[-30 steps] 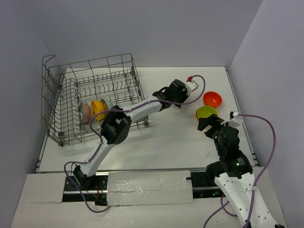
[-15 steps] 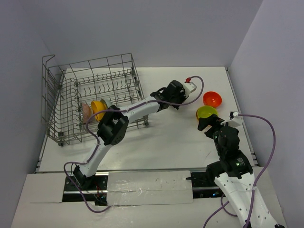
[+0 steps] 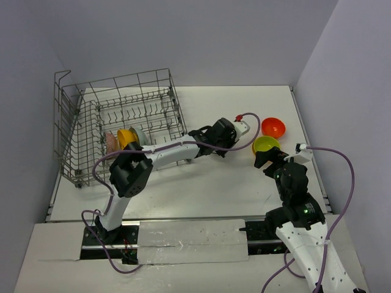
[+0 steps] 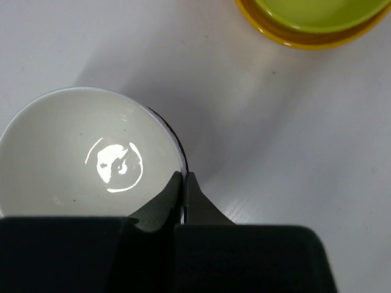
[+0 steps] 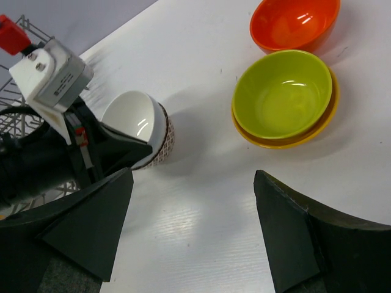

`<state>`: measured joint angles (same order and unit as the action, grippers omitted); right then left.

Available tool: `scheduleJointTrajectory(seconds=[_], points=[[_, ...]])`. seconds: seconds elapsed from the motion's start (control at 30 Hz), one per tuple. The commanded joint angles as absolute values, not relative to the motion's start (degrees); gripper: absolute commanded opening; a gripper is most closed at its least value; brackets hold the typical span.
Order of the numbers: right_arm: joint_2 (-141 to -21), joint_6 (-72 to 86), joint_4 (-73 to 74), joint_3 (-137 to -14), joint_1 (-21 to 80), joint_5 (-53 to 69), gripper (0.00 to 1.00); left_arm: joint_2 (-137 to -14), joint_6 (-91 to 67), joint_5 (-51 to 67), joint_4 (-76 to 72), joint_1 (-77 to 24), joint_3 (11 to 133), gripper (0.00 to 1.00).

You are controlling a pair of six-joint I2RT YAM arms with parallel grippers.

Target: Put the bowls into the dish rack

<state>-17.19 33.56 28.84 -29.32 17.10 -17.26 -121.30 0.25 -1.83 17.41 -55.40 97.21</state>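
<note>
The left gripper is clamped on the white bowl's rim, lower left of the wrist view, one finger inside the wall, so it can be carried. The dish rack is seen upper left overhead, well apart. The right gripper is spread, empty.

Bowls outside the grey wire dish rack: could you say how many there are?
5: white bowl nested in a patterned bowl at the left gripper, lime green bowl nested in a yellow bowl, red-orange bowl beside them.
</note>
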Motion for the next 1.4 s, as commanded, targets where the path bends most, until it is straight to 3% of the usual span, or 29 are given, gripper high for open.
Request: scheduleJointTrajectory(seconds=[0.0,0.13,0.37,0.63,0.77,1.37], points=[[-16.4,33.2,27.7,-30.1,17.1,-17.5,0.87,-116.9,-3.2,-5.2,18.5,-57.1,93.6,0.03],[-16.6,33.2,27.4,-30.0,17.1,-17.2,0.87,-116.4,-4.5,-6.3,18.1,-57.6,92.6,0.17],[-15.9,33.3,27.8,-30.0,17.1,-17.2,0.87,-118.1,-4.8,-6.8,18.1,-57.7,94.5,0.24],[-15.6,33.5,27.9,-29.8,17.1,-17.5,0.87,-118.6,-5.0,-6.6,17.6,-57.7,94.7,0.16],[-15.5,33.5,27.9,-29.9,17.1,-17.6,0.87,-118.7,-5.0,-6.4,17.8,-57.7,95.2,0.00],[-14.8,33.5,27.7,-29.7,17.1,-17.4,0.87,-98.6,-4.9,-5.5,12.1,-57.6,99.7,0.00]])
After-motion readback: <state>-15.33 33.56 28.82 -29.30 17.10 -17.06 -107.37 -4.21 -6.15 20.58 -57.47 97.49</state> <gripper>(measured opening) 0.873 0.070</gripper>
